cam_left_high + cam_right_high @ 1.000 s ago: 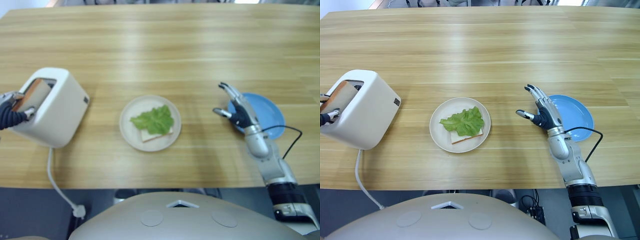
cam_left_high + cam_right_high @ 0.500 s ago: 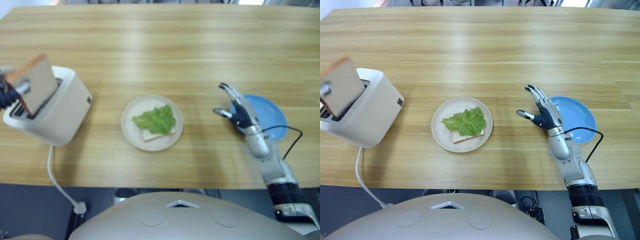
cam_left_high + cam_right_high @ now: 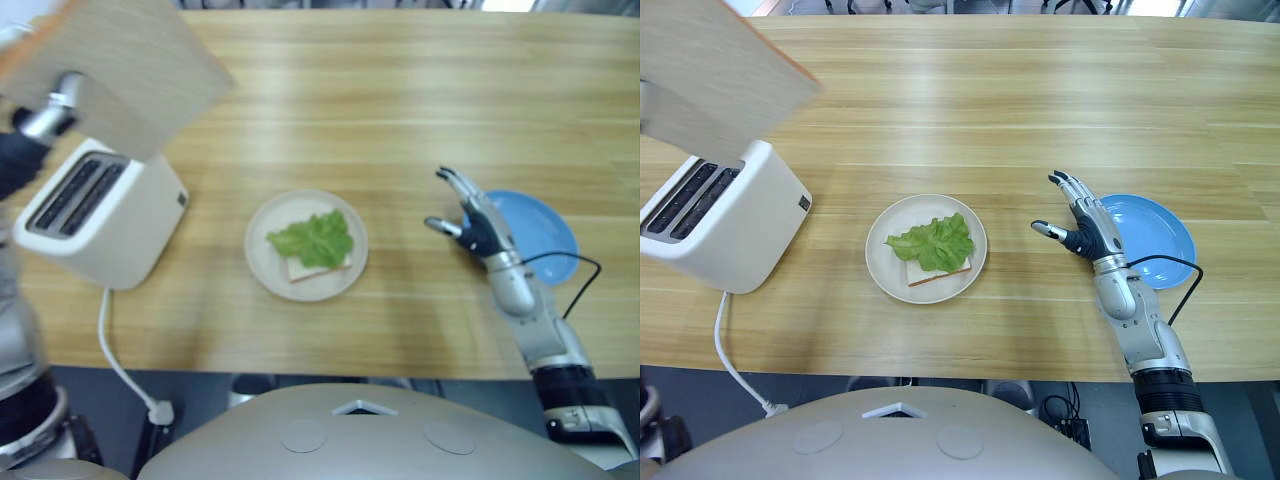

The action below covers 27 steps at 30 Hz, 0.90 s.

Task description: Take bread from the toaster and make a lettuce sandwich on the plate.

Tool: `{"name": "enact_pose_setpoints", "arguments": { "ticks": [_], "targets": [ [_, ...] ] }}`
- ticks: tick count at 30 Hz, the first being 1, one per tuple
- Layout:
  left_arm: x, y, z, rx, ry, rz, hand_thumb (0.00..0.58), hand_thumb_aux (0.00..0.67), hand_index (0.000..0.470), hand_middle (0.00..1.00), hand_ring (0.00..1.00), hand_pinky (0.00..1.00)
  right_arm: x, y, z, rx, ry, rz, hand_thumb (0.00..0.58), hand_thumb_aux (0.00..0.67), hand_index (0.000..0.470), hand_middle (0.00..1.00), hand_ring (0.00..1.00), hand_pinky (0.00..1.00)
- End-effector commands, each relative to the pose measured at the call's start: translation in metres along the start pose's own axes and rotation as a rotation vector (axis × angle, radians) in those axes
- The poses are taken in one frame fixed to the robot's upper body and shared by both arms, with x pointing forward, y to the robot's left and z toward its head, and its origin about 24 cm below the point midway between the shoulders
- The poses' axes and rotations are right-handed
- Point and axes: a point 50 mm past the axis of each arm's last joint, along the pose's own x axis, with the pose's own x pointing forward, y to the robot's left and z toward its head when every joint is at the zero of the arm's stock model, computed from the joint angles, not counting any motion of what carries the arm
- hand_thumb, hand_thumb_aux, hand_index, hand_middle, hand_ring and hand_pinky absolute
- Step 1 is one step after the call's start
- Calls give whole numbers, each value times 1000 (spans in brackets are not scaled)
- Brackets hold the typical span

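One wide wooden tabletop carries everything. Near its left edge, towards the near-left corner, stands the white toaster, upright and turned at an angle, both of its slots facing up. Its white power cord runs from the toaster's near side and drops over the near edge of the tabletop.

Above the toaster, clear of its slots and close to the camera, a slice of bread hangs tilted in the air, its brown crust showing along the upper edge. The left hand grips this slice at its lower left side, fingers closed on it.

Roughly midway along the near half of the tabletop sits the round cream plate. On it lies a lower slice of bread, with a leaf of lettuce spread over most of it.

Towards the right edge rests a blue plate. The right hand is at that plate's left rim, overlapping it, with fingers spread apart and holding nothing. A thin black cable loops beside the right forearm.
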Motion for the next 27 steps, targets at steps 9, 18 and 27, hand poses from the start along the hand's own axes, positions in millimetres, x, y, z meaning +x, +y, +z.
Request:
{"name": "enact_pose_setpoints", "arguments": {
  "ticks": [9,18,27],
  "targets": [
    [-14,-150,-53,-323,233,-502,580,670,460,1000,1000,1000,-5,-13,-11,55,67,-103,0,0,0,0,0,0],
    [-23,-187,-100,-235,348,-690,580,670,460,1000,1000,1000,-6,-7,-12,64,79,-94,0,0,0,0,0,0],
    [-26,-190,-126,-194,405,-737,580,670,460,1000,1000,1000,-6,-5,-11,63,78,-83,0,0,0,0,0,0]
  ]
}}
